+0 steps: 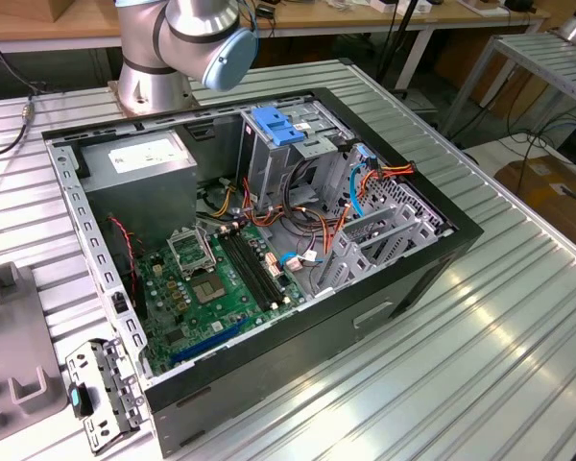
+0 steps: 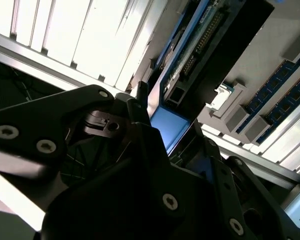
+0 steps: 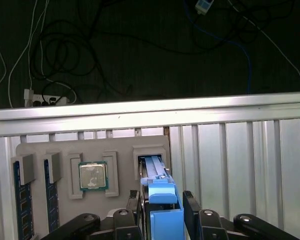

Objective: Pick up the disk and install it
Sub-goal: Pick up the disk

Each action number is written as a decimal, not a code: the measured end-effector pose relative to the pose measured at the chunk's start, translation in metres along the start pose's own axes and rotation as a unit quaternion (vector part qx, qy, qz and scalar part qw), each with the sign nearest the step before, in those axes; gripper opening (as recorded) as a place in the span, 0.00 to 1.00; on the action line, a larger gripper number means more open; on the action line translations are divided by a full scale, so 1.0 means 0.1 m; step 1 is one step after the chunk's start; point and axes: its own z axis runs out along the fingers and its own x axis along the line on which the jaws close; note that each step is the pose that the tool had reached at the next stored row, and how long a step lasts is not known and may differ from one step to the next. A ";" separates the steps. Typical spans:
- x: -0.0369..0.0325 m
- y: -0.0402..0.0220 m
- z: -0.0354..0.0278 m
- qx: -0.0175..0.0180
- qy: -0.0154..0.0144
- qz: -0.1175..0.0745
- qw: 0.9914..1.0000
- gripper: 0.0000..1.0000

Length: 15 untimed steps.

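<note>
In the first wrist view the disk (image 3: 162, 192), dark with a bright blue carrier, stands on edge in a slot of the grey parts tray (image 3: 65, 150). My gripper (image 3: 164, 201) straddles its blue end tab, and a black finger stands on each side of the carrier, not yet closed on it. The second wrist view looks along the disk (image 2: 200, 45), showing its dark body and connector edge, with the blue carrier between the black fingers (image 2: 140, 100). In the exterior view the open computer case (image 1: 442, 250) lies on the table, and the arm's base (image 1: 154, 67) stands behind it.
The tray also holds a processor (image 3: 93, 176) and memory sticks (image 3: 22, 205). Just past the tray the ribbed table ends at a rail (image 3: 150, 107), with loose cables on the dark floor beyond. Inside the case stand a tall grey drive cage with a blue clip (image 1: 278, 125), a motherboard (image 1: 216, 288) and wiring.
</note>
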 end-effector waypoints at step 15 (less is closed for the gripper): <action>-0.003 0.000 0.000 0.000 0.000 0.000 1.000 0.37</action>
